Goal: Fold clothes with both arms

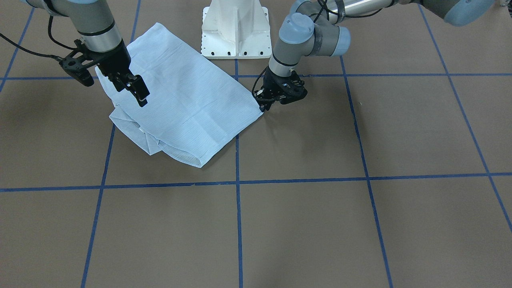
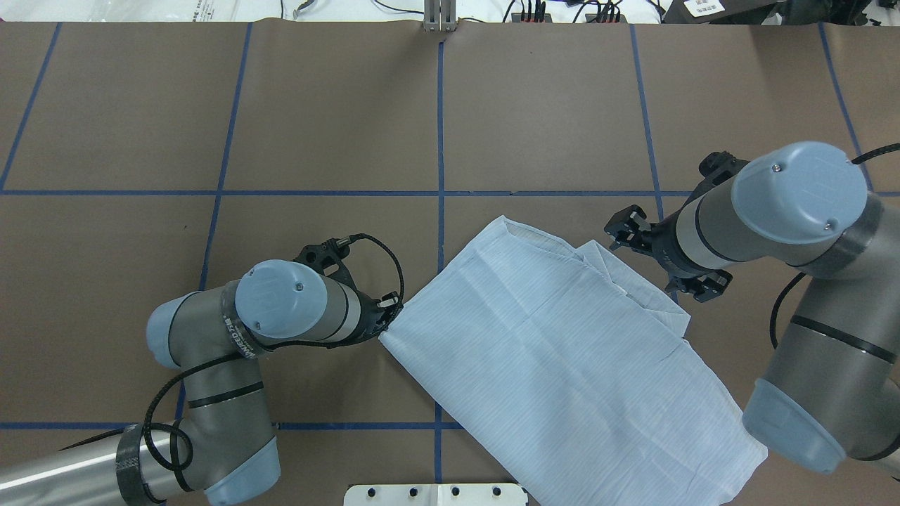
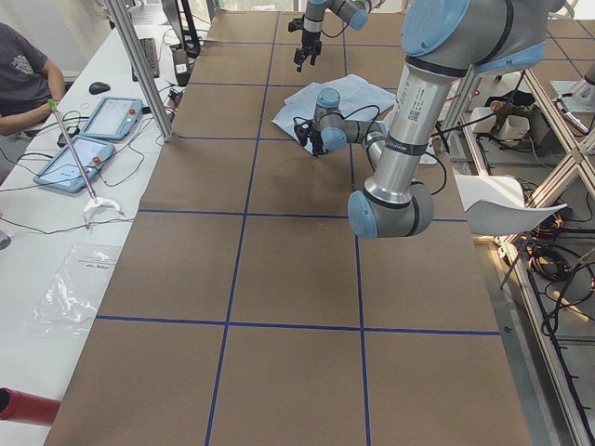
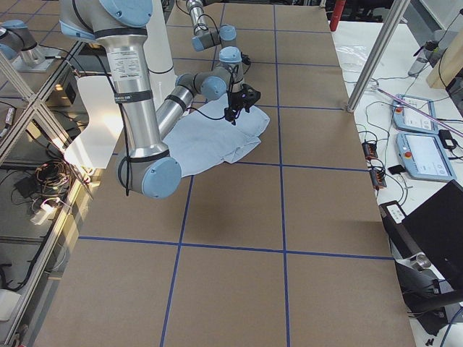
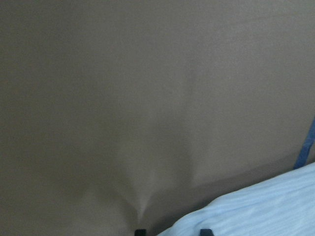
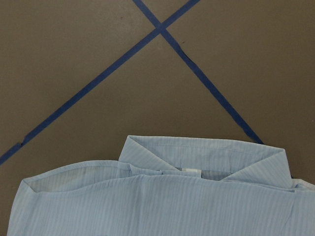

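Fingertips (image 5: 140, 232) of my left gripper (image 1: 261, 105) are closing on the left corner of the shirt (image 2: 562, 351), which lies half-folded near the base (image 1: 236, 36). My right gripper (image 1: 138, 94), above the collar (image 6: 202, 155) end, is spread. I should pinch every layer, then lift evenly.

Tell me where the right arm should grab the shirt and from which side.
Probably take the shirt at its collar end, beside the collar. It lies flat on the table, so come from above on the outer side and slide one finger under the layers. The right end effector hangs open over that end.
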Robot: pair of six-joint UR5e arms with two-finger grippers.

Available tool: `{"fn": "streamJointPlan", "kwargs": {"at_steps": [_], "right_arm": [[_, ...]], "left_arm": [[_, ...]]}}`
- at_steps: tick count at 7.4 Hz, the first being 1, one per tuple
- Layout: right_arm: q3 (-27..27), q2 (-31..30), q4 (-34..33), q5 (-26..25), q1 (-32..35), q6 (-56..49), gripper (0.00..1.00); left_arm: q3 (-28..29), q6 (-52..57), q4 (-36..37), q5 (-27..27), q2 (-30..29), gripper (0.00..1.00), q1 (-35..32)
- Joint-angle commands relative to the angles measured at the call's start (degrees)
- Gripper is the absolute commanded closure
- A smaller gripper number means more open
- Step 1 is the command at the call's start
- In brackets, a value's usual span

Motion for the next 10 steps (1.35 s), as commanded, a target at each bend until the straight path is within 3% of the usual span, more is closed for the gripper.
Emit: {"fn": "streamJointPlan", "kwargs": {"at_steps": [1, 2, 3, 7, 8, 9, 10], "right_arm": [[-0.4, 0.5, 0.0, -0.1, 0.0, -0.1, 0.00], [-0.5, 0.6, 0.0, 0.0, 0.0, -0.1, 0.00], [-0.8, 0.7, 0.1, 0.0, 0.0, 0.0, 0.00], [-1.3, 1.6, 0.1, -0.1, -1.0, 0.5, 0.00], [-3.0, 4.2, 0.1, -0.2, -2.2, 0.7, 0.00], [-3.7, 5.6, 0.0, -1.3, -4.2, 0.9, 0.00], [-3.6, 6.6, 0.1, -3.1, -8.4, 1.8, 0.00]], "left_arm": [[1.8, 6.8, -0.6, 0.1, -0.3, 1.00, -4.1], [4.6, 9.7, -1.9, 0.0, -1.6, 1.00, -8.8], [11.3, 13.3, -5.7, 0.0, -5.1, 1.00, -13.1], [46.4, 20.1, -27.8, 1.7, -22.4, 1.00, -22.9], [47.8, 22.4, -28.1, 1.7, -23.4, 1.00, -24.2], [48.6, 23.4, -28.6, 1.5, -24.0, 0.47, -24.3], [46.4, 24.6, -28.1, 1.0, -23.5, 0.39, -24.7]]}}
